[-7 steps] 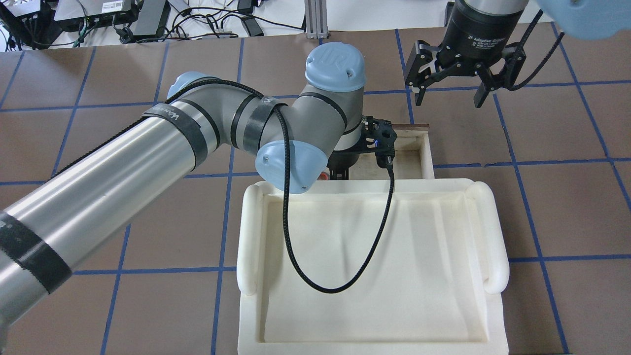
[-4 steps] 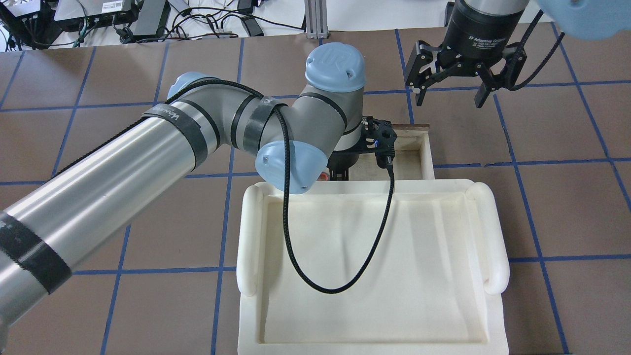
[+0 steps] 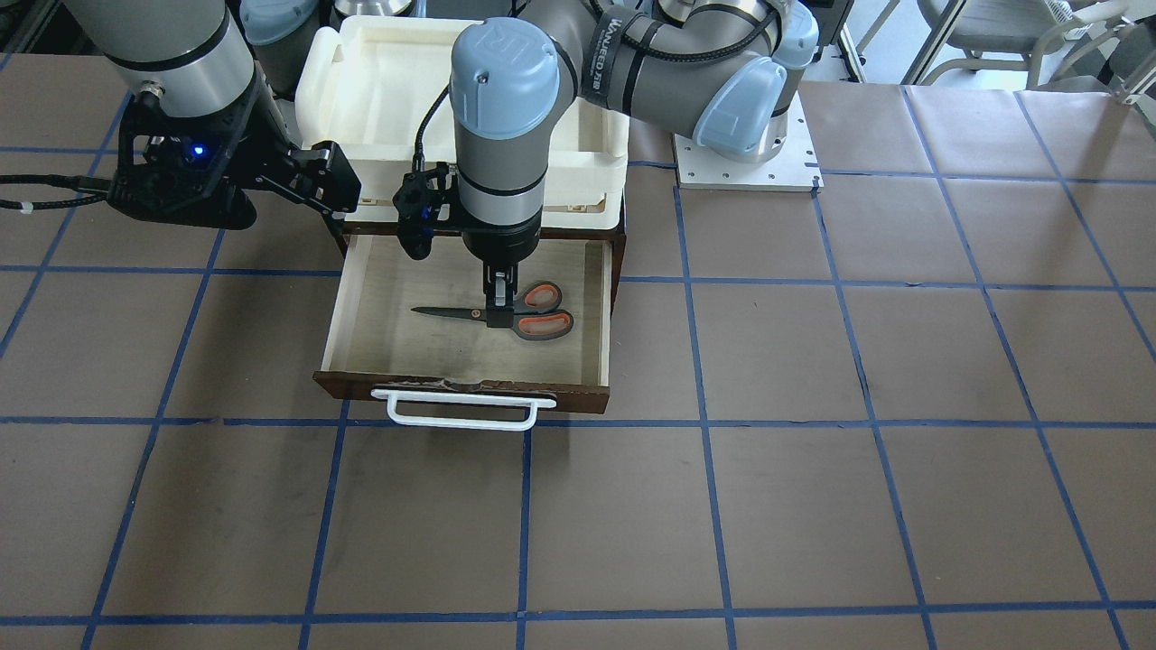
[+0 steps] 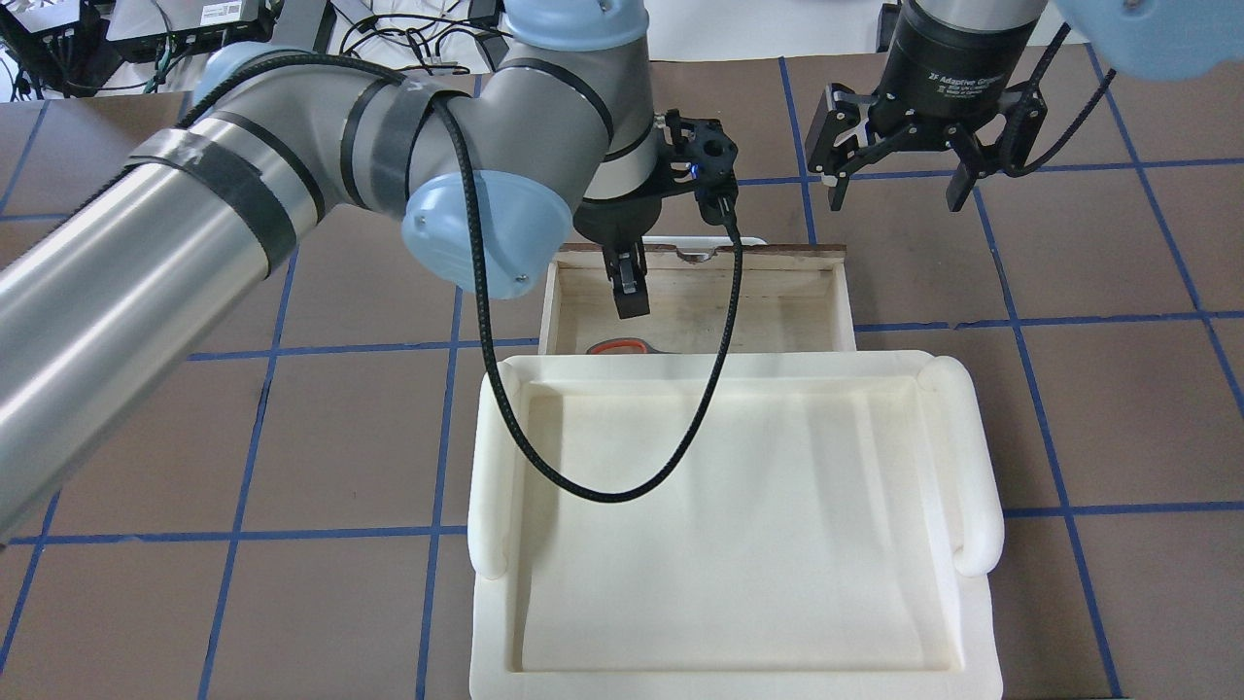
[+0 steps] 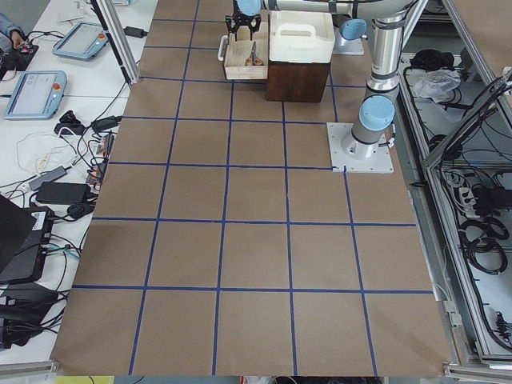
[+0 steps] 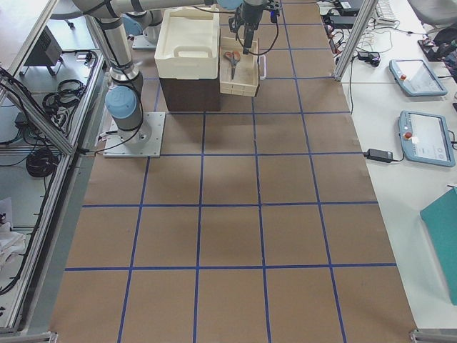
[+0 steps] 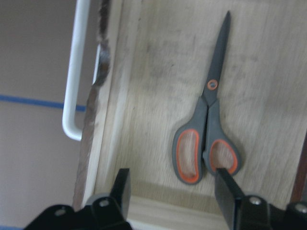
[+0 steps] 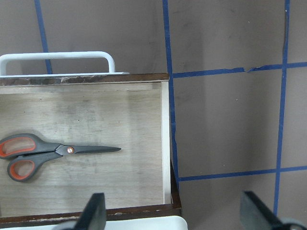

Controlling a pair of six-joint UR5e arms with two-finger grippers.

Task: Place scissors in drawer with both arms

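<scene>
The scissors (image 3: 519, 316) lie flat and closed on the pale floor of the open drawer (image 3: 452, 390). They also show in the left wrist view (image 7: 208, 120) and the right wrist view (image 8: 48, 153). My left gripper (image 3: 498, 302) hangs above the scissors, jaws apart and holding nothing; its fingers (image 7: 225, 191) are well above the handle loops and nearer the drawer's front. In the overhead view, the left gripper (image 4: 630, 292) is over the drawer's left half. My right gripper (image 4: 896, 199) is wide open and empty, beyond the drawer's right front corner.
A white foam tray (image 4: 491, 457) sits on top of the brown cabinet behind the drawer and hides most of the scissors from overhead. The drawer's white bar handle (image 3: 461, 411) sticks out over the brown table with its blue tape grid.
My left arm has lifted and pulled toward the drawer's front, uncovering the drawer's inside and the scissors' orange handle. The right gripper has hardly moved.
</scene>
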